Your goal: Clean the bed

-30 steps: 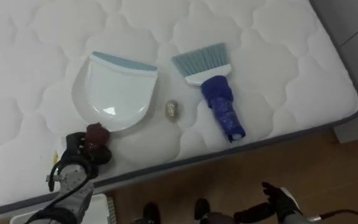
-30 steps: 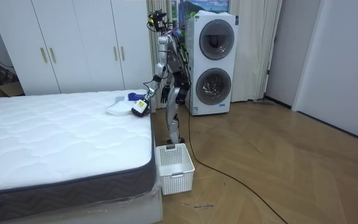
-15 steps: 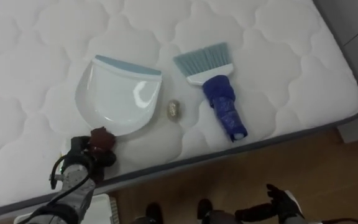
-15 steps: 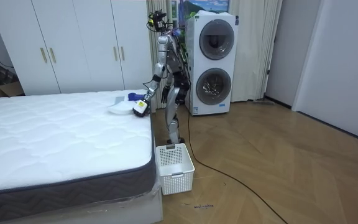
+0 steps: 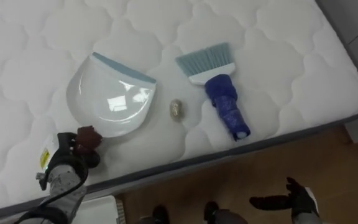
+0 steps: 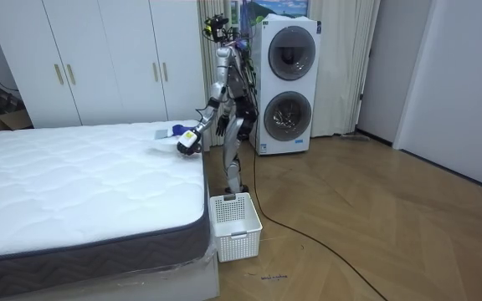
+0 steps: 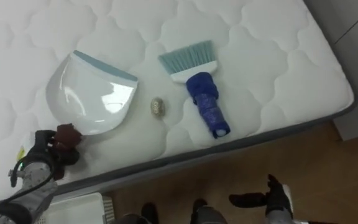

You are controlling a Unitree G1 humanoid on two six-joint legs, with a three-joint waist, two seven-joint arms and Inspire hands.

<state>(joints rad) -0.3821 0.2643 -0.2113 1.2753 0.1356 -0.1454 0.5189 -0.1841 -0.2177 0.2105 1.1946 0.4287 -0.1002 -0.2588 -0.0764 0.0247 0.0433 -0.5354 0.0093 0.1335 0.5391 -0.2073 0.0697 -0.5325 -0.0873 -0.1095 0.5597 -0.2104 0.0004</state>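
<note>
A white dustpan (image 5: 112, 99) with a pale blue lip lies on the white mattress (image 5: 272, 56). Its dark red handle (image 5: 87, 138) points toward the bed's near edge. My left hand (image 5: 66, 165) is shut on that handle, also seen as left hand (image 7: 41, 154). Just right of the pan's lip sits a small crumpled scrap (image 5: 176, 110). A hand brush (image 5: 221, 99) with a blue handle and pale blue bristles lies further right, untouched. My right hand (image 5: 298, 200) hangs open over the wooden floor, off the bed.
I stand at the bed's far corner in the room view, beside a stacked washer and dryer (image 6: 287, 84). A white plastic basket (image 6: 235, 224) sits on the floor by the bed's side. The mattress's grey edge (image 5: 328, 124) runs close below the brush.
My left hand has drawn the handle a little to the left, and the dustpan has turned slightly with it. The brush and the scrap have stayed put.
</note>
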